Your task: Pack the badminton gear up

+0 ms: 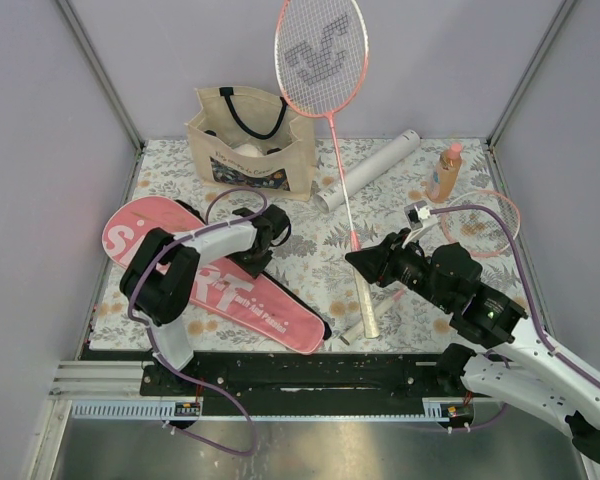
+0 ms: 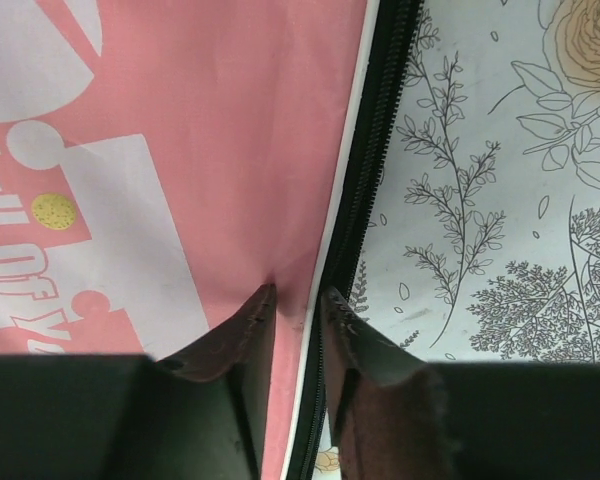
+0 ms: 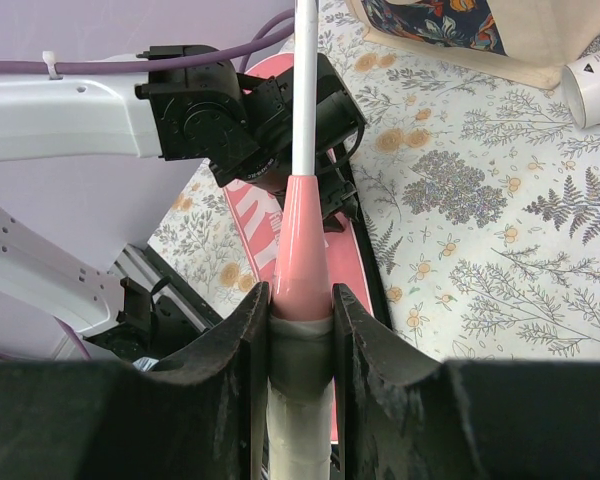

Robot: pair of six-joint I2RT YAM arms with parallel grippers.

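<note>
The badminton racket (image 1: 320,60) held by the robot stands steeply tilted. Its white-wrapped handle is at about 6 o'clock in the air above the flowered table (image 1: 380,215), and its shaft rises toward 12 o'clock. The right gripper (image 1: 363,262) is clamped on it: in the right wrist view both fingers (image 3: 235,350) press where the pink cone (image 3: 302,240) meets the wrapped grip.

At about 8 o'clock the pink case (image 1: 210,285) lies flat with its SPORT lettering up and its narrow end pointing to 5 o'clock. The left gripper (image 1: 252,258) is down on the case's far edge. In the left wrist view its fingers (image 2: 245,330) stand a narrow gap apart, astride the white piping and the black zipper (image 2: 365,190). Whether they pinch that edge cannot be told.

At 3 o'clock the pink rim of the second racket (image 1: 500,215) lies flat, partly under the right arm. Farther off, at about 1 o'clock, the long white tube (image 1: 370,170) lies slantwise, with the orange bottle (image 1: 445,172) upright near its right side. The beige tote (image 1: 250,145) stands at 11 o'clock. The held racket's strung head shows against the back wall at 12 o'clock.
</note>
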